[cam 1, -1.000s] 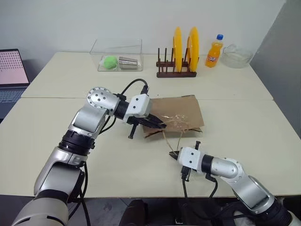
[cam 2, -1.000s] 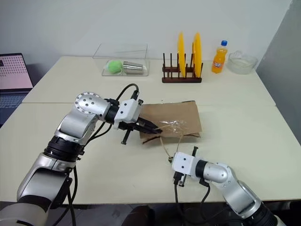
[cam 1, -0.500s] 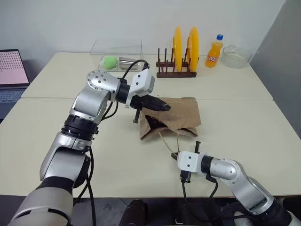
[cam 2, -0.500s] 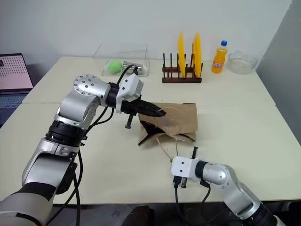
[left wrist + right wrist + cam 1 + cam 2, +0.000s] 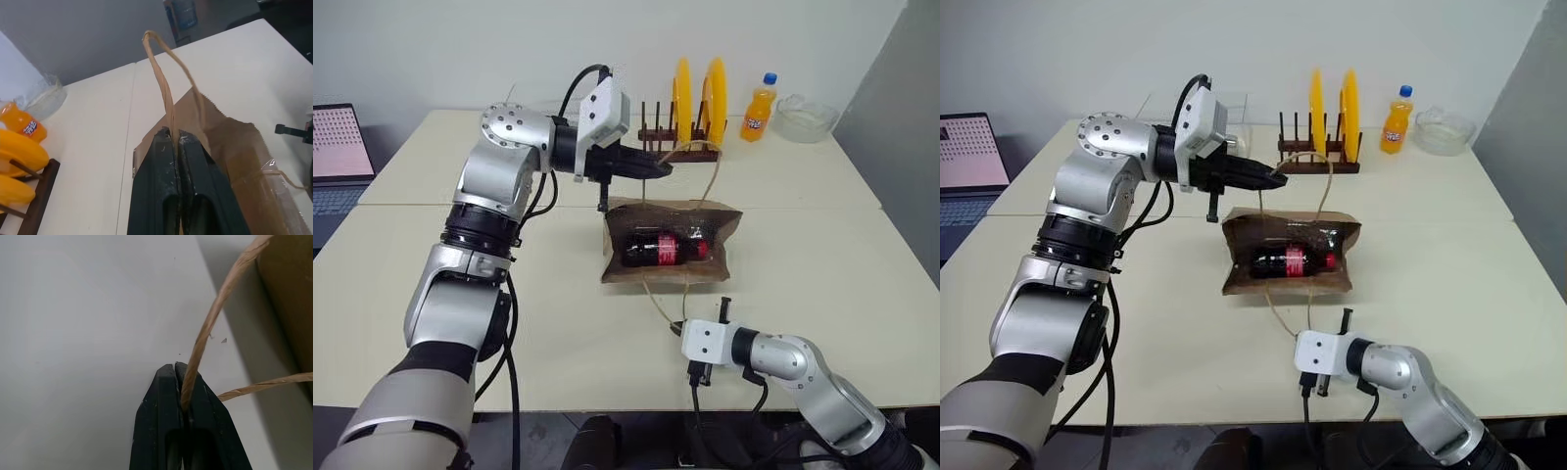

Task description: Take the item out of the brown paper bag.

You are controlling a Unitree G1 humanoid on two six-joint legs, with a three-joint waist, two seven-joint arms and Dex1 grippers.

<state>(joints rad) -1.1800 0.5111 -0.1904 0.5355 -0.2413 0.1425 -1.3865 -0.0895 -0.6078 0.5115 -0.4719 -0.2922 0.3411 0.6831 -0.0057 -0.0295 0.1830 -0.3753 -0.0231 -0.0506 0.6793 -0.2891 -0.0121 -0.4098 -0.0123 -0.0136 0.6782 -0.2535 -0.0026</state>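
The brown paper bag (image 5: pixel 717 262) lies on its side at the table's middle, its mouth pulled open toward me. Inside lies the item (image 5: pixel 663 249), a dark cola bottle with a red label. My left gripper (image 5: pixel 662 168) hovers above the bag, shut on the upper cord handle (image 5: pixel 161 78), which arches in a loose loop. My right gripper (image 5: pixel 677 324) rests low on the table in front of the bag, shut on the lower cord handle (image 5: pixel 215 308). In the wrist views both pairs of fingers pinch the cord.
At the table's back stand a wooden rack with yellow plates (image 5: pixel 687 110), an orange soda bottle (image 5: pixel 760 107) and a glass bowl (image 5: pixel 806 117). A clear box (image 5: pixel 540 110) sits behind my left arm. A laptop (image 5: pixel 337 152) lies at the far left.
My left gripper has risen and moved back with the upper handle, pulling the bag's mouth open so the cola bottle shows inside. The right gripper has stayed put on the lower handle.
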